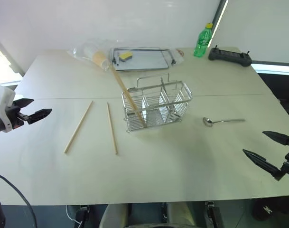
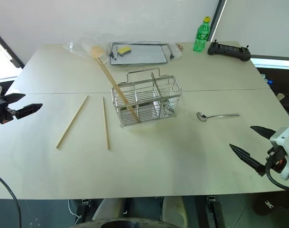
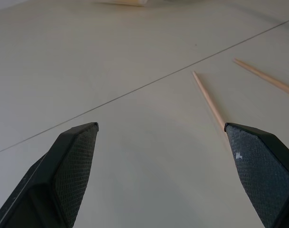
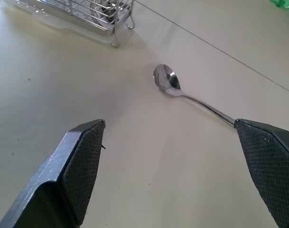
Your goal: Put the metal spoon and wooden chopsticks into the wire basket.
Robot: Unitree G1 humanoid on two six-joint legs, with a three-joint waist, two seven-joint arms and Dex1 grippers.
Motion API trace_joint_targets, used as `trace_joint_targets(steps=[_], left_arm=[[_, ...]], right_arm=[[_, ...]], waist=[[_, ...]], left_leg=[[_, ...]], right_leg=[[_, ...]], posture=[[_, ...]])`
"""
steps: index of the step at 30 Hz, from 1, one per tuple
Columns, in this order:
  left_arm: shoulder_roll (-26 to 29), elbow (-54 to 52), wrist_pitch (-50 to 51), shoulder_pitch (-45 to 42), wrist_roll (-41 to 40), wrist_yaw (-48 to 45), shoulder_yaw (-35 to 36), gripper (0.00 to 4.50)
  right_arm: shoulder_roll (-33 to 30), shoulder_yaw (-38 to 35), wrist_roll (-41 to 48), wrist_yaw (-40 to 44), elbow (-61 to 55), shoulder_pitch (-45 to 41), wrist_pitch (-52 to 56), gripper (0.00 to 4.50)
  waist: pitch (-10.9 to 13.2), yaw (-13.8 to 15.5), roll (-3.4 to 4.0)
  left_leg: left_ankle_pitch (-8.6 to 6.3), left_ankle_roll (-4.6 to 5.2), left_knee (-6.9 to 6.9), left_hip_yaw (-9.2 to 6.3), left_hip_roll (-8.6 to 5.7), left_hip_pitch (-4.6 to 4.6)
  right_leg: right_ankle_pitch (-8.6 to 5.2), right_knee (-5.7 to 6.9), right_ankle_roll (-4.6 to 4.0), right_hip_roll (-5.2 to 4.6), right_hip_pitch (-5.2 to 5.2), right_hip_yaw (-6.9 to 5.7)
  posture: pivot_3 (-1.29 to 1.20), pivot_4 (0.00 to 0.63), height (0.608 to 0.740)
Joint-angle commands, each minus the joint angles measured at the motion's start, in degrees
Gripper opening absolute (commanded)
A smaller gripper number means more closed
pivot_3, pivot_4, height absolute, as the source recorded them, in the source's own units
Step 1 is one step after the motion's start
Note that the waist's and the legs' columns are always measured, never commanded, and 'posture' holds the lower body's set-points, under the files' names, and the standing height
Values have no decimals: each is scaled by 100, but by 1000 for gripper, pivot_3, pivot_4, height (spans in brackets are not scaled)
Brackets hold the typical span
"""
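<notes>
From the head camera, a matte cream table (image 1: 182,161) carries the wire basket (image 1: 156,105), a boxy chrome caddy of thin rods with dividers and a raised loop handle. One pale wooden utensil (image 1: 126,94) with a rounded end leans out of the basket's left compartment, slanting up and away. Two wooden chopsticks (image 1: 78,126) lie flat on the table left of the basket, thin, straight and light tan, apart from each other and from the basket. The metal spoon (image 1: 223,121) lies right of the basket, shiny, with an oval bowl and a slim handle. Behind stand a flat metal tray (image 1: 149,60) with a yellow sponge (image 1: 125,56), a green bottle (image 1: 203,41) and a black controller (image 1: 229,56). The left gripper (image 1: 35,109) hovers at the table's left edge, the right gripper (image 1: 267,149) at the right edge; both hold nothing.

The left wrist view shows its black, cross-hatched fingers (image 3: 75,161) spread wide over bare table, chopsticks ahead.

The right wrist view shows textured fingers (image 4: 82,166) equally wide apart, the spoon's bowl between them, the basket's foot beyond.
</notes>
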Motion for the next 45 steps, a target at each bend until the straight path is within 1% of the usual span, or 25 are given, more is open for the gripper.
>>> trace_joint_targets(steps=[1, 18, 21, 24, 26, 28, 32, 35, 39, 42, 45], left_arm=[[53, -106, -75, -105, 38, -34, -11, 4490], [-37, -136, 80, -259, 0, -67, -131, 4490], [-84, -223, 82, -321, -41, -60, -120, 4490], [-186, -608, 464, -375, -324, -54, -41, 4490], [-275, -1080, 824, -289, -605, -105, 9, 4490], [-356, -1768, 1214, -113, -920, -192, -33, 4490], [-450, -3277, 1894, 132, -1504, -307, -336, 4490], [-508, -4074, 2264, 93, -1941, -380, -563, 4490], [-580, -4678, 2469, -64, -2245, -406, -869, 4490], [-687, -4876, 2557, -230, -2365, -221, -971, 4490], [-772, -5046, 2732, -328, -2614, -21, -895, 4490]], right_arm=[[28, -127, 58, -49, -159, -35, 3, 4500], [-4, -96, -59, -97, -44, -190, -44, 4500], [-110, -24, -182, -32, 130, -307, -150, 4500], [-389, 22, -270, 92, 451, -604, -244, 4500], [-625, 73, -292, 262, 688, -825, -316, 4500], [-887, 204, -365, 470, 970, -1070, -449, 4500], [-1471, 721, -440, 939, 1680, -1844, -768, 4500], [-1855, 1430, -504, 1443, 2251, -2608, -1033, 4500], [-2105, 2546, -797, 2147, 3093, -3752, -1546, 4500], [-2127, 3260, -1085, 2655, 3738, -4590, -1932, 4500], [-2028, 3970, -1489, 3152, 4530, -5534, -2360, 4500]], waist=[[0, 0, 0], [-1, -1, -2], [-1, -1, -2], [0, -3, 0], [-1, -6, -3], [0, -13, -3], [1, -24, 0], [7, -32, 8], [11, -55, 14], [16, -84, 24], [22, -145, 29]], left_leg=[[0, 0, 0, 0, 0, 0], [1, 1, 4, -1, -15, 2], [1, 1, 6, -1, -17, 3], [1, 1, 9, -1, -17, 4], [1, 1, 16, 1, -18, 4], [1, 2, 18, -1, -18, 5], [1, 2, 16, 2, -18, 6], [2, 2, 20, 3, -19, 6], [2, 3, 24, 0, -19, 10], [2, 3, 32, 2, -22, 11], [3, 3, 40, -3, -25, 7]], right_leg=[[0, 0, 0, 0, 0, 0], [1, 3, 0, 1, 3, 0], [1, 4, 1, 1, 4, 0], [1, 4, 1, 1, 7, 0], [2, 7, 1, -1, 9, 4], [2, 8, 2, 0, 10, 3], [2, 7, 0, 0, 11, 5], [3, 8, -1, 1, 13, 7], [2, 11, -2, 6, 18, 5], [3, 12, -3, 6, 22, 6], [4, 13, -1, 6, 22, 6]], posture=[[0, 150, 709], [0, 150, 709], [0, 150, 709], [0, 150, 709], [0, 150, 709], [0, 150, 709], [0, 150, 709], [0, 150, 709], [0, 150, 709], [0, 150, 709], [0, 150, 709]])
